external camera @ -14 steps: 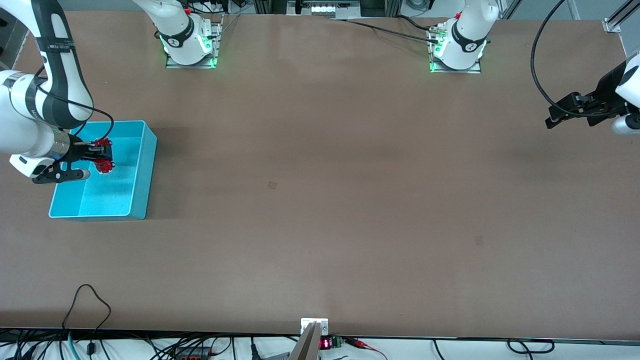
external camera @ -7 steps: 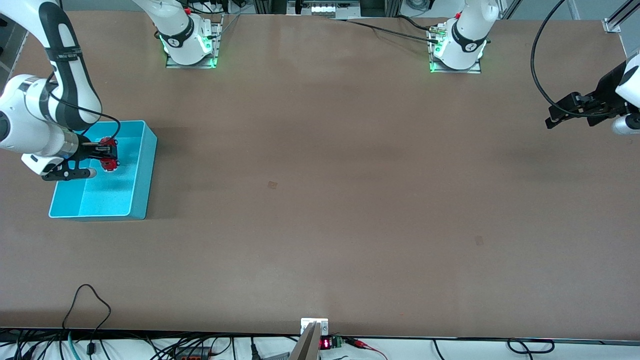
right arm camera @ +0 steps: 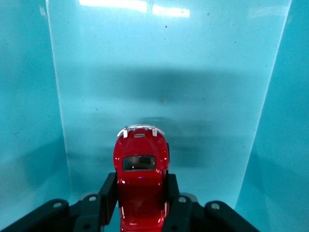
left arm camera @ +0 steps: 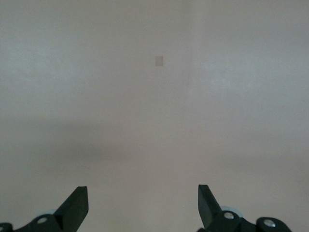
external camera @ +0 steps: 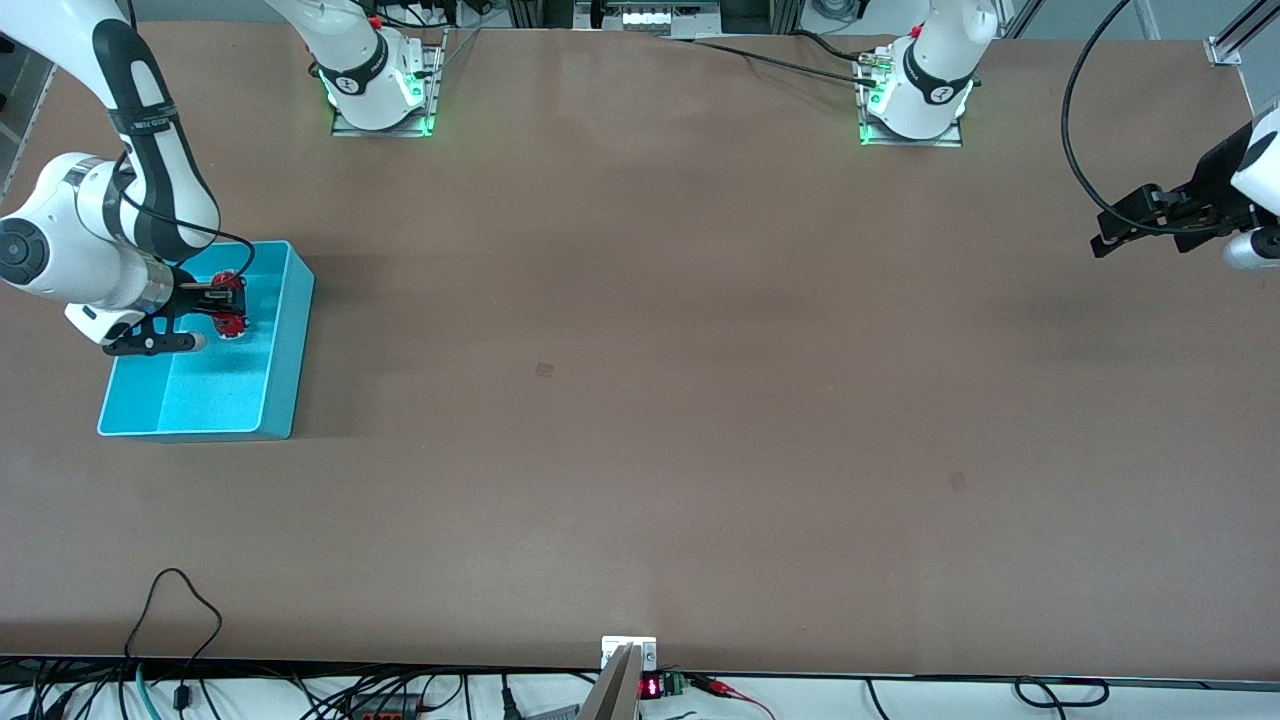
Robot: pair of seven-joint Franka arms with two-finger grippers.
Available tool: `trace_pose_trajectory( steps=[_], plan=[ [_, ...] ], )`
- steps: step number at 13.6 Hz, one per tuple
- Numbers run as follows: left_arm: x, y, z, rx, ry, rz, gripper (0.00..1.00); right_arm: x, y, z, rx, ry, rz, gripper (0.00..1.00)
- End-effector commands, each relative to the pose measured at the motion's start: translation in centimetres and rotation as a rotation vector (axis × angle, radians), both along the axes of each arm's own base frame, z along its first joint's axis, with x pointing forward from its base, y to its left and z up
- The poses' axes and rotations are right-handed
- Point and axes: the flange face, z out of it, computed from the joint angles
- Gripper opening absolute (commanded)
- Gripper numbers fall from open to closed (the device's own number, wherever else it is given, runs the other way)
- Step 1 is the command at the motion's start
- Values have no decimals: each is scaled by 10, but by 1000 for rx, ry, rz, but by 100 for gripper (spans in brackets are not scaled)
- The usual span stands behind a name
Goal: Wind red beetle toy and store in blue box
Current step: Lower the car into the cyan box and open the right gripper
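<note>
My right gripper (external camera: 226, 302) is shut on the red beetle toy (external camera: 231, 303) and holds it over the blue box (external camera: 283, 345), which stands at the right arm's end of the table. In the right wrist view the fingers (right arm camera: 107, 191) clamp the toy's (right arm camera: 140, 179) sides, its silvery bumper pointing up the view. My left gripper (external camera: 1103, 243) is open and empty, waiting up in the air over the left arm's end of the table; its fingertips (left arm camera: 77, 203) stand wide apart over bare table.
The brown table (external camera: 640, 400) carries only the box. Cables and a small display (external camera: 650, 687) run along the edge nearest the front camera. The arms' bases (external camera: 380, 90) stand along the edge farthest from the front camera.
My right gripper has lowered the red beetle toy toward the box's floor. The left arm has not moved.
</note>
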Motion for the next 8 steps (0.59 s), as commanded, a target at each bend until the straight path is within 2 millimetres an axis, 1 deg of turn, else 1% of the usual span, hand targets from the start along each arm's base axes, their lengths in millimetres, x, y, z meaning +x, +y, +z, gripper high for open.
trace_pose_trajectory(
  steps=[1, 2, 3, 4, 5, 6, 7, 8],
  plan=[
    [-4, -1, 7, -3, -4, -3, 100, -4, -4, -5, -8, 2, -12, 10],
    [-3, -2, 9, -3, -13, -4, 100, -6, -6, -9, -8, 9, -16, 11],
    [-3, -1, 8, -3, -12, -3, 100, -6, -8, -10, -8, 10, -19, 16],
    [-4, -1, 7, -3, -7, -3, 100, -6, -8, -11, -8, 13, -20, 26],
    [-4, -1, 8, -3, -7, -3, 100, -6, -8, -12, -8, 15, -20, 44],
    [-4, -2, 9, -3, -9, -4, 100, -6, -8, -12, -8, 16, -19, 51],
    [-4, -2, 8, -3, -7, -4, 100, -6, -7, -12, -8, 15, -18, 55],
    [-4, -2, 8, -3, -7, -4, 100, -5, -7, -11, -8, 14, -16, 65]
  ],
)
